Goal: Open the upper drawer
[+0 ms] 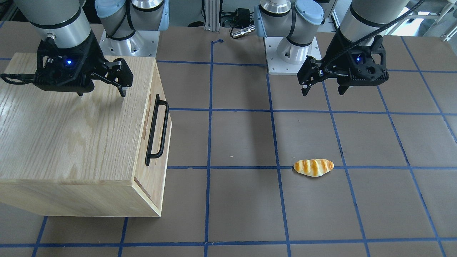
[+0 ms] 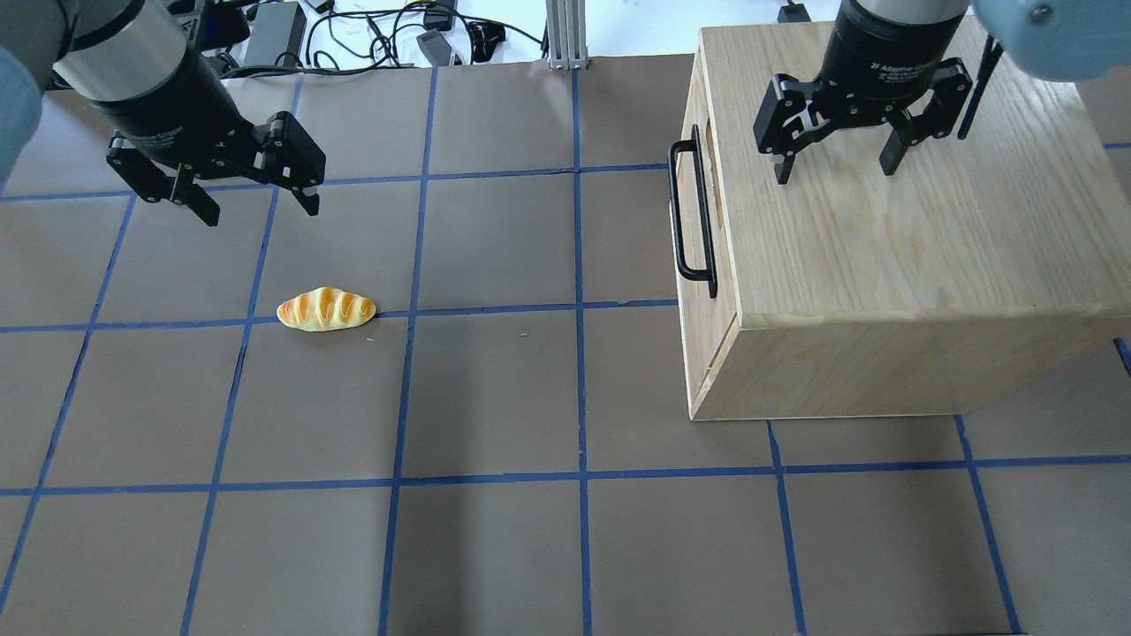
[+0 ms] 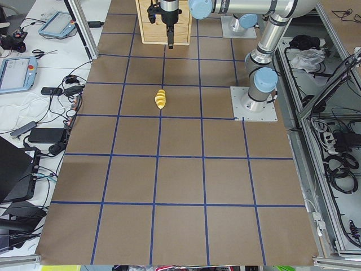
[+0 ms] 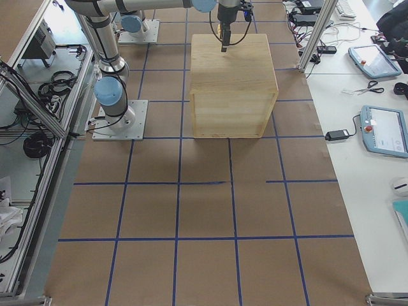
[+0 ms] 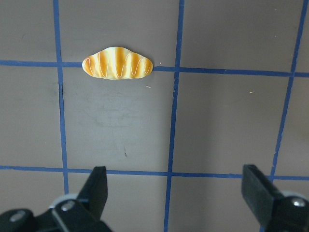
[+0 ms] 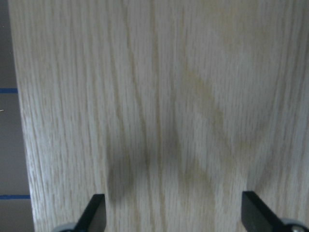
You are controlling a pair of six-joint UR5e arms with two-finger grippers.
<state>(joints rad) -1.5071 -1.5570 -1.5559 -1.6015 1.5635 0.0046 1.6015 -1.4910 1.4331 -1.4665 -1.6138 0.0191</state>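
The oak-grain cabinet [image 2: 892, 238] stands at the right of the overhead view. Its upper drawer front [image 1: 154, 150] is flush with the cabinet body, with a long black bar handle [image 2: 692, 212] [image 1: 157, 130] facing the table's middle. My right gripper [image 2: 835, 172] [image 1: 101, 93] is open and empty, hovering just above the cabinet top behind the handle; its wrist view shows wood grain [image 6: 159, 96] and a strip of table at the left. My left gripper [image 2: 262, 215] [image 1: 322, 92] is open and empty above the table, far from the cabinet.
A toy bread roll [image 2: 325, 309] [image 5: 117, 63] lies on the brown table with its blue tape grid [image 2: 579, 318], just in front of the left gripper. Cables and power bricks lie past the far edge [image 2: 371, 35].
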